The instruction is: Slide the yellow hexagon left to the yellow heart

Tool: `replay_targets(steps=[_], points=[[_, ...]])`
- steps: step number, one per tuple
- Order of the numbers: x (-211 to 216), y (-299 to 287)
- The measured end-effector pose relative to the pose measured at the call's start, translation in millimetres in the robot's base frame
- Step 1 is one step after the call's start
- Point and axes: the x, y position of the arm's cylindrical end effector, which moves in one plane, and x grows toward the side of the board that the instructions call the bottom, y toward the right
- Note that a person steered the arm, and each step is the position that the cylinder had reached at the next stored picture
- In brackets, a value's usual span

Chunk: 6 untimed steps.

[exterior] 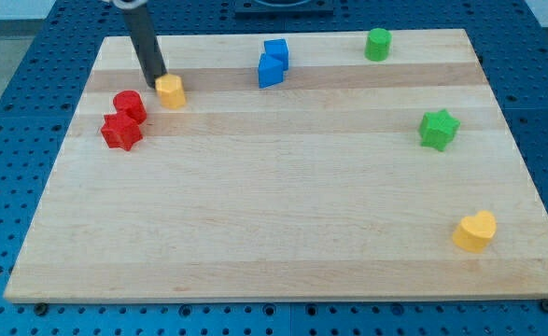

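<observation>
Camera view
My tip [156,80]: at the end of a dark rod, touching the upper left edge of the yellow hexagon [171,91]; there is no hand to open or close.
Yellow hexagon: near the surface's [255,215] top left, just right of the red cylinder [129,104].
Red star [121,132]: touching the red cylinder from below.
Yellow heart [475,231]: far off at the bottom right.
Blue blocks [273,63]: two, touching, top centre; shapes unclear.
Green cylinder [378,44]: top right.
Green star [438,129]: right side, between the green cylinder and the yellow heart.
</observation>
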Motion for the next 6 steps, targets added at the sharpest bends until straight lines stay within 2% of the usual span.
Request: replay_targets(steps=[1,2,3,5,6], points=[[31.9,38.8],[101.8,99.9],[153.4,141.1],[163.4,127.0],[184.0,138.6]])
